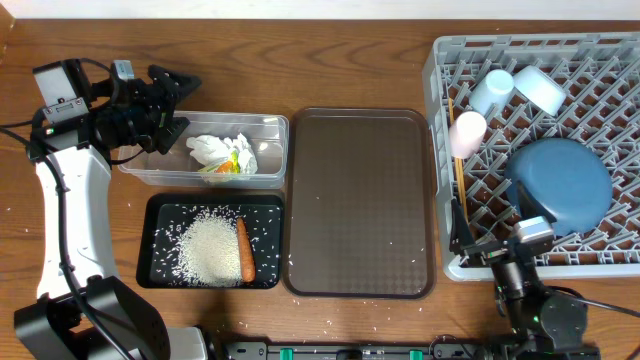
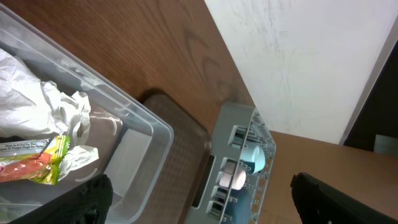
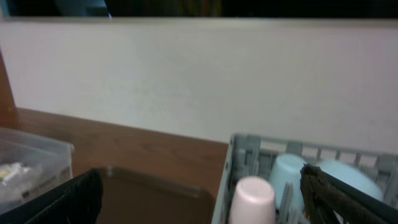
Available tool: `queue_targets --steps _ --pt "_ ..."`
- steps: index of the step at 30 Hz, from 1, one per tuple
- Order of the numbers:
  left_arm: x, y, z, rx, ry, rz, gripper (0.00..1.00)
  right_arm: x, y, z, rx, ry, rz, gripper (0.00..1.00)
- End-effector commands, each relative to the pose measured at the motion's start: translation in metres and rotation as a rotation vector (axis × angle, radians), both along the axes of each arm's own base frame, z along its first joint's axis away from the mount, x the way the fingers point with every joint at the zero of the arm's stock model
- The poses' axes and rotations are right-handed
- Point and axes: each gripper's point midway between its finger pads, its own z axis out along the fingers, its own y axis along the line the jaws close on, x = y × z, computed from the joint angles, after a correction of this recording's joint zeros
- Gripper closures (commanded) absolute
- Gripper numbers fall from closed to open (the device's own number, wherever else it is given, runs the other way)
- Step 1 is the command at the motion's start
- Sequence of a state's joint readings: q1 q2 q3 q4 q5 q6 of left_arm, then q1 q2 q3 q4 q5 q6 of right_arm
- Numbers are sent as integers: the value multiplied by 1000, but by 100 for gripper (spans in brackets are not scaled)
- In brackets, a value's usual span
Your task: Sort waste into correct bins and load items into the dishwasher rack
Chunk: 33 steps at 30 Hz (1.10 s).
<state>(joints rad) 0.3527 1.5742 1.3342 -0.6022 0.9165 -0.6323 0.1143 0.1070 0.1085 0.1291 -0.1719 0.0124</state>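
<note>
The crumpled white paper with the green-yellow wrapper lies in the clear tub; it also shows in the left wrist view. The rice and the carrot piece lie in the black tray. The grey rack holds the blue plate, pink cup, light-blue cup, white bowl and the chopsticks. My left gripper is open and empty over the tub's left end. My right gripper is open and empty at the rack's front edge.
A large brown serving tray lies between the bins and the rack, with nothing on it. A few loose rice grains lie on the wooden table near its front edge. A white wall stands behind the table.
</note>
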Motion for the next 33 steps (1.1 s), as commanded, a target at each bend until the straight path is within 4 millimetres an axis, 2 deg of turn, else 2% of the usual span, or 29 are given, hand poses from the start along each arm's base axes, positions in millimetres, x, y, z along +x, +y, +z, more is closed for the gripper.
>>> queue_targets --steps 1,8,12,33 --pt "-2 0 12 4 -29 3 6 3 -11 -16 8 9 -61 1" --pt "-2 0 12 4 -29 3 6 6 -25 -47 24 90 -137 1" --pt "-2 0 12 4 -29 3 6 5 -25 -77 -26 201 -142 1" --pt "-2 0 12 4 -29 3 6 5 -26 -76 -53 193 -150 1"
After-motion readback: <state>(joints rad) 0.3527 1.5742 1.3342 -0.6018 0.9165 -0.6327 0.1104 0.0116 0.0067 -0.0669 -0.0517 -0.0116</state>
